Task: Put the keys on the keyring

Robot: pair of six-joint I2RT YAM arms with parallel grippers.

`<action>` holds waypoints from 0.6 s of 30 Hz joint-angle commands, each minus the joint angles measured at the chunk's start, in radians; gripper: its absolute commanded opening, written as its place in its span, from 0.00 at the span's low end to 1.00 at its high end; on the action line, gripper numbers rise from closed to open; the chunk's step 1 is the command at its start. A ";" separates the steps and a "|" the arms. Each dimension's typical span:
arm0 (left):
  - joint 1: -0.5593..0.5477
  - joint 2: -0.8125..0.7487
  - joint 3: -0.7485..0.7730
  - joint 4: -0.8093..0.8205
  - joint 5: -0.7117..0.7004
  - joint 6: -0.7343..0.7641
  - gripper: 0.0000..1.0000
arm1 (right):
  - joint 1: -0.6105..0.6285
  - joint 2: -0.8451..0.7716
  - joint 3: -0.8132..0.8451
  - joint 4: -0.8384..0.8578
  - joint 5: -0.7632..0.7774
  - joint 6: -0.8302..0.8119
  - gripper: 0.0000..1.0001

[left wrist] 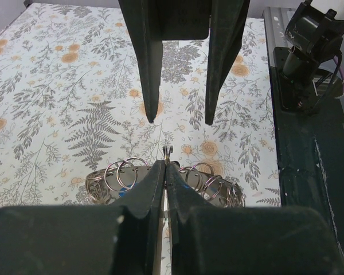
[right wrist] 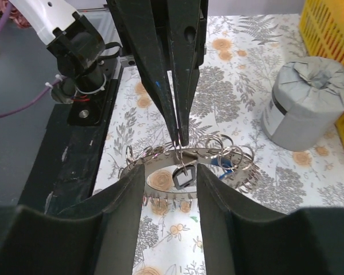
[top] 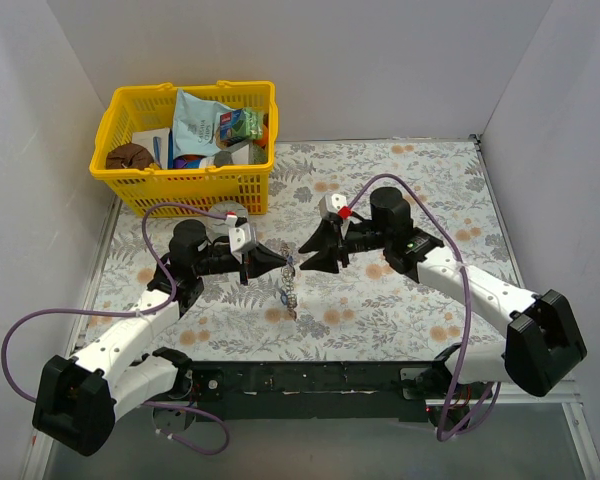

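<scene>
Plainly the keyring is the stiff part of this job: a flat silvery band with a toothed, shiny edge and a wide hole. It hangs in mid-air from the left jaws between the two arms, directly under the point where both sets of jaws nearly meet. It does not lie on the cloth but hangs well above it. Several small split rings stand up from its rim, and a blue speck among them is probably a key head. A thin wire loop rises from over the hole to the left jaws, which are clenched tight on its top. Of the keys, the one I can make out is a small dark-headed piece dangling at the foot of that loop.

By my judgement the band is rigid, light and slick, so a pinch on its polished face invites a slip. The toothed edge or a split ring should give better purchase. The keys look tiny and loose on their wire, so they are likely to swing and twist. The wire seems springy and thin enough to pop out of a grip, which makes the plastic head the sensible place to hold.

The right jaws are partly open and closing, with nothing between them, facing the left tips from just across the ring. Further out on the floral worktop, a grey wrapped roll stands well apart from the ring. It is just beside the yellow basket at the far left.
</scene>
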 commanded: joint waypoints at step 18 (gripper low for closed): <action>-0.003 -0.029 -0.003 0.101 0.070 -0.030 0.00 | 0.042 0.101 0.036 0.148 -0.039 0.085 0.36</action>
